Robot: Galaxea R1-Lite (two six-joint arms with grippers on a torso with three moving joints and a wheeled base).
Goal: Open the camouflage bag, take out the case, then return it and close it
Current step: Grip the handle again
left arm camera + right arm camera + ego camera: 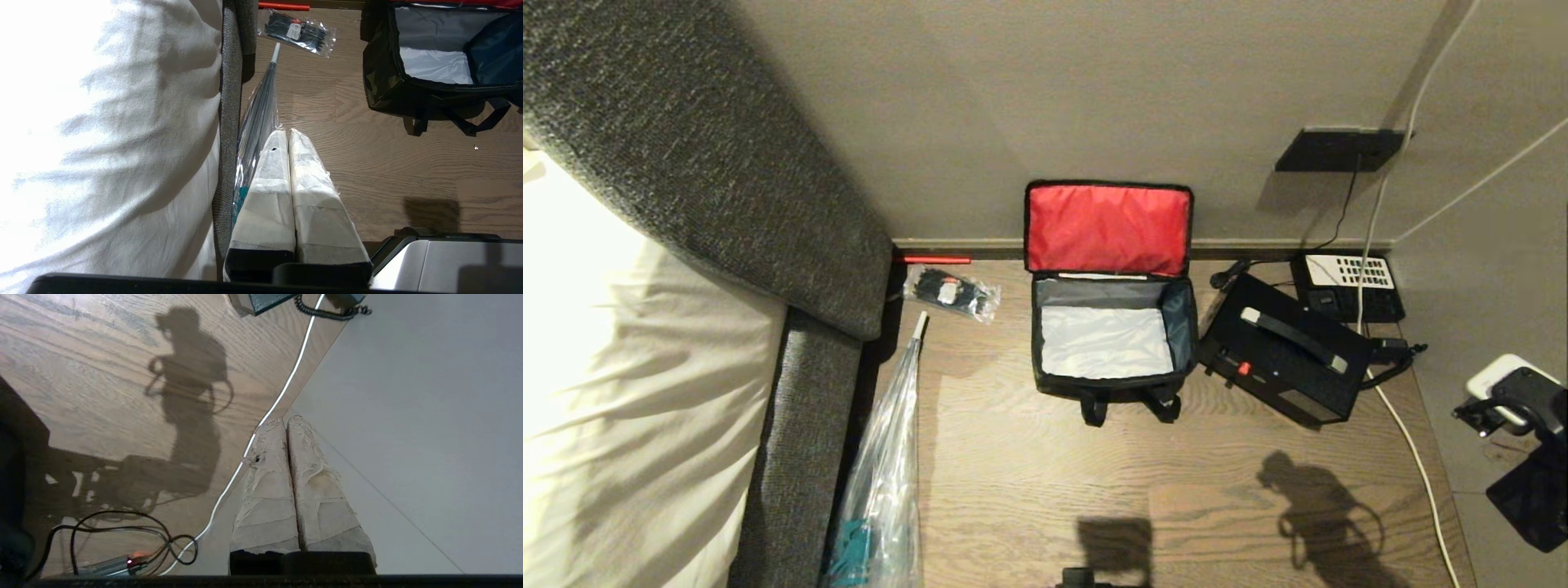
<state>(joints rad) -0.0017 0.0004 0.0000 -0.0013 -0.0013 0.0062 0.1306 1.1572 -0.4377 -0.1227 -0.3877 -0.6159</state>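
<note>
**Bag open, case out, right arm off to the side**

A big bed [596, 351] with a white sheet sits on the left, with a grey padded headboard [711, 155] beside it. The wooden floor [1029, 490] runs from there to the wall.

The camouflage bag [1112, 384] stands on the floor against the wall, in the middle. Its red lid [1107, 227] is flipped up and leans on the wall. Inside I can see only the pale lining, so the bag looks empty.

The case [1286, 351] lies on the floor just beside the bag, on its right, turned a little crooked. A black phone [1347, 286] with white keys sits behind it, near the wall. A white cable [1409, 457] runs along the floor close by.

A long clear plastic bag [882, 482] lies by the bed. A small packet of black ties [952, 291] lies near the bag's left side.

The right gripper [286, 420] hangs over the floor's right edge, well apart from the case. Its jaws are pressed together and hold nothing. The left gripper [288, 132] hangs near the bed, jaws together too, holding nothing.

I think the case must go back next. It is almost as wide as the bag, so a corner could catch on the rim and push the soft bag over. The jaws could also snag the cable or phone cord beside the case.
</note>
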